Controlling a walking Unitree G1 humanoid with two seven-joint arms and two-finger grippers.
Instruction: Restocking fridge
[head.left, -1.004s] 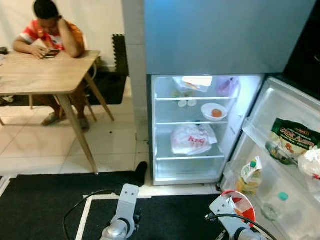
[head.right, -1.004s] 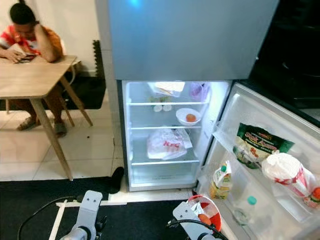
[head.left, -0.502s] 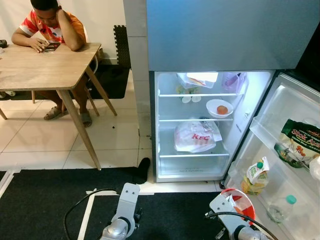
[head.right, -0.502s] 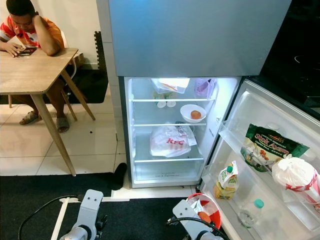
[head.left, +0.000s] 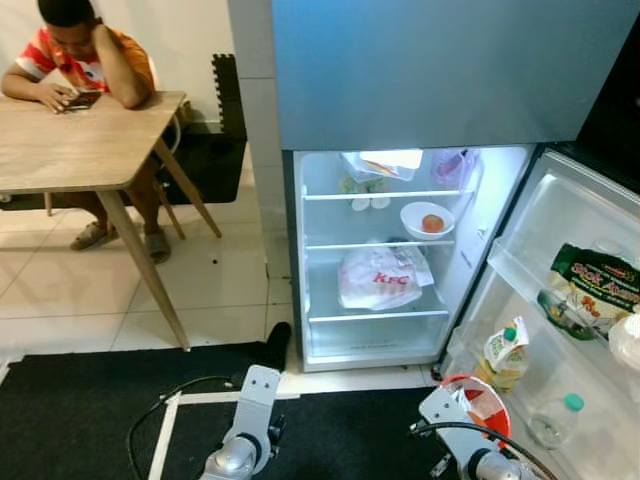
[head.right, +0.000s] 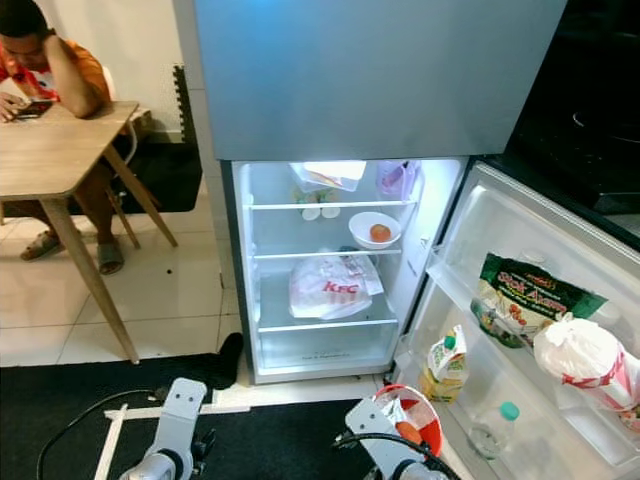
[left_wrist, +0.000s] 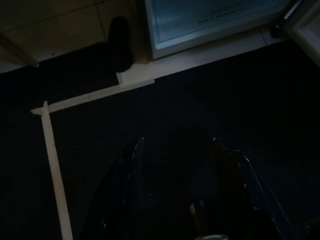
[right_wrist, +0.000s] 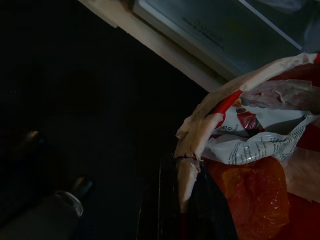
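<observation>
- Ahead of both your grippers stands the fridge (head.left: 430, 80), its lower compartment lit and its door (head.right: 520, 330) swung wide to the right of your right gripper.
- Well off to the left of your left gripper, a person (head.left: 85, 60) sits leaning on a wooden table (head.left: 70, 145).
- Under both grippers lies a black mat (left_wrist: 210, 95) with white tape lines (left_wrist: 52, 165).
- On the middle shelf, far ahead of the grippers, sits a white KFC bag (head.left: 380, 278); above it a white bowl (head.left: 427, 220) holding something orange.
- The door racks, just right of your right gripper, hold a green snack bag (head.right: 525, 300), a tied white bag (head.right: 580, 360), a yellow pouch (head.right: 445, 368) and a clear bottle (head.right: 490, 428).
- Your right gripper (right_wrist: 182, 210) is pinching the torn rim of the red-and-white paper bucket (right_wrist: 260, 145), low down beside the open door.
- Your left gripper (left_wrist: 175, 170) hangs over the mat with its fingers spread and nothing between them.
</observation>
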